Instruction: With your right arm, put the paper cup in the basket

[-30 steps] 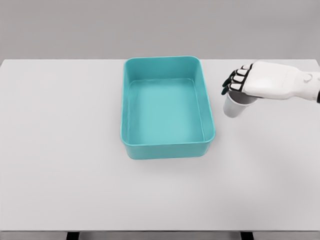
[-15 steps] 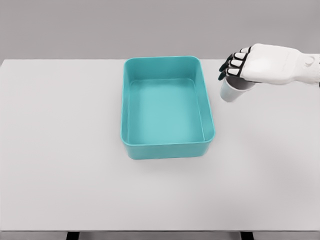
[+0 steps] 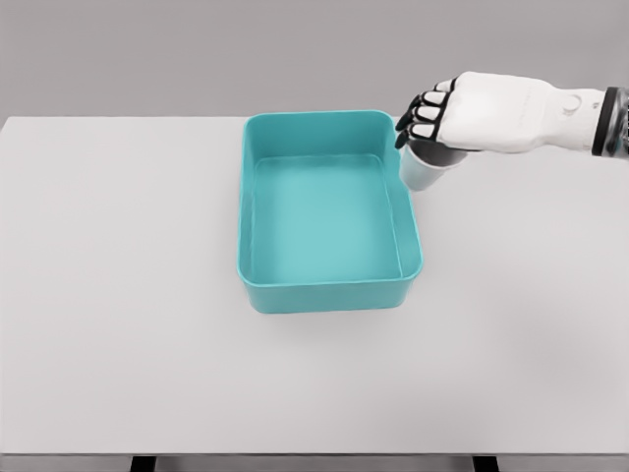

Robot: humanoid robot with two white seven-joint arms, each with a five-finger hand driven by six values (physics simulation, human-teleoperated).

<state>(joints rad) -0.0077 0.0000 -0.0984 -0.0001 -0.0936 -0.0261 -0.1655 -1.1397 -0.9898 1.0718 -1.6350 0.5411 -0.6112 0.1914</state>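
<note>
A white paper cup (image 3: 420,172) hangs in the air, gripped from above at its rim by my right hand (image 3: 432,123). The cup sits just over the right rim of the teal basket (image 3: 413,264), near its far right corner. The basket is a rounded rectangular bin with nothing inside, standing at the middle of the white table (image 3: 128,324). My right arm comes in from the right edge, level with the table's far side. The cup's upper part is hidden under the palm and fingers. The left arm does not show.
A grey wall runs behind the table. Nothing else stands on the tabletop besides the basket.
My right hand has carried the cup up and to the left, from beside the basket's right side to its far right rim.
</note>
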